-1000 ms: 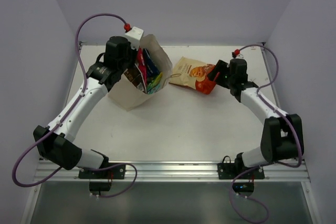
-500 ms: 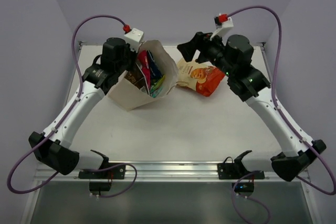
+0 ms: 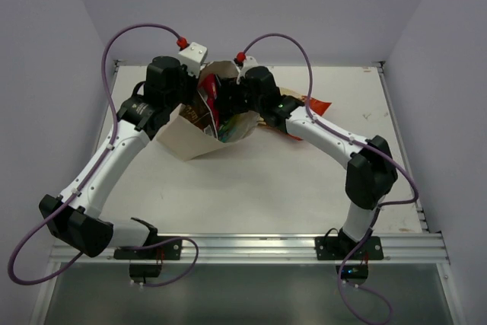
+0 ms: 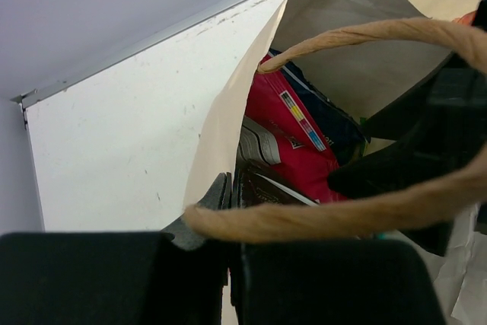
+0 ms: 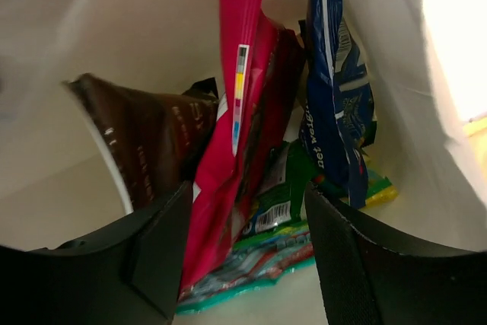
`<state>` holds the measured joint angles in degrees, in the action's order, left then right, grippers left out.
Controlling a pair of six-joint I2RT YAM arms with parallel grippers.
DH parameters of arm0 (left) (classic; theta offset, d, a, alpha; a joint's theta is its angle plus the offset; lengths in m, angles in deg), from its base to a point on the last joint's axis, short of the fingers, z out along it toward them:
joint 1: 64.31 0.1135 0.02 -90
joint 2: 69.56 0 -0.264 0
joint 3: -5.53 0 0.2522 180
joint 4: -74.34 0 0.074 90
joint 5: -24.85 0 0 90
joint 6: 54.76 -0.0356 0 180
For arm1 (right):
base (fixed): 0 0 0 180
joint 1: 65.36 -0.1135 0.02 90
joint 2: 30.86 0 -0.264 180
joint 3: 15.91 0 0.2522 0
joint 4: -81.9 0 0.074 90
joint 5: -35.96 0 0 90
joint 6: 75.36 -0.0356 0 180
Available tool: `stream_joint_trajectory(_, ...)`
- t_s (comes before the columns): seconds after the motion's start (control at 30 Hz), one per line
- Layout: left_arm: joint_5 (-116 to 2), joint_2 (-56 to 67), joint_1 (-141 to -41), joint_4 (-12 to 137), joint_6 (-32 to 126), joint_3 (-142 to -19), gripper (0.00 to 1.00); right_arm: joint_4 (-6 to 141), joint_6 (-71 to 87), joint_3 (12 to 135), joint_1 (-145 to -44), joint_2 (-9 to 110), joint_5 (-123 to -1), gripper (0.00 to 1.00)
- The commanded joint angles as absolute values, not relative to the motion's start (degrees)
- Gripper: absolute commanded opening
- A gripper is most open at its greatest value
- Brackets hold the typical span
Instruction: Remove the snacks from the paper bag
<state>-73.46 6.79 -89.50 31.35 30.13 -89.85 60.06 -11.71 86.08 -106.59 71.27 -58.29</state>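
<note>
The tan paper bag [image 3: 189, 141] leans open at the back left of the table. My left gripper [image 4: 228, 188] is shut on its left rim [image 4: 221, 123], and a cord handle [image 4: 358, 215] crosses that view. My right gripper [image 5: 247, 192] is open inside the bag's mouth [image 3: 228, 108]. Its jaws stand either side of the pink-and-white packet [image 5: 243, 89] and the small green one [image 5: 281, 188]. A dark brown packet [image 5: 148, 150] stands to the left and a dark blue one [image 5: 338, 104] to the right. The teal pack [image 5: 251, 272] lies at the bottom. The orange chips packet [image 3: 318, 104] lies on the table, mostly hidden behind my right arm.
Lilac walls close in the white table [image 3: 259, 180] at the back and on both sides. A metal rail [image 3: 251, 245] runs along the near edge. Purple cables [image 3: 278, 39] loop above both wrists near the bag.
My right arm swung left from beside the chips packet and put its gripper into the bag's mouth. My left gripper kept its hold on the rim, and the bag barely shifted.
</note>
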Motion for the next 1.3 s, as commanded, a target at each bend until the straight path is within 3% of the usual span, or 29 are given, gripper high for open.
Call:
stream_joint_trajectory(0.0,-71.9,5.7,-89.7,32.1,30.8,-89.9,0.00,69.9,-12.9,86.7,-107.5,72.5,-57.5,0.63)
stream_joint_trajectory(0.27,-70.7,5.8,-89.7,32.0,31.8,-89.3,0.00,73.0,-12.6,90.2,-107.7,79.8,-55.7,0.59)
stream_joint_trajectory(0.4,-71.1,5.8,-89.7,32.4,32.2,-88.7,0.00,71.0,-11.0,92.6,-107.8,80.9,-55.7,0.26)
stream_joint_trajectory(0.43,-72.0,5.8,-89.7,32.5,32.2,-88.5,0.00,70.6,-10.7,92.7,-107.8,79.9,-55.9,0.11)
stream_joint_trajectory(0.5,-74.3,5.8,-89.7,32.5,32.8,-88.3,0.00,69.5,-9.5,92.3,-107.8,75.3,-56.4,0.01)
stream_joint_trajectory(0.97,-84.7,8.3,-89.5,30.3,32.4,-90.4,0.00,49.6,-2.1,106.3,-105.0,53.4,-55.3,0.00)
stream_joint_trajectory(1.27,-84.3,8.7,-89.4,29.8,32.3,-90.5,0.00,48.8,-10.6,112.8,-81.9,54.4,-56.6,0.00)
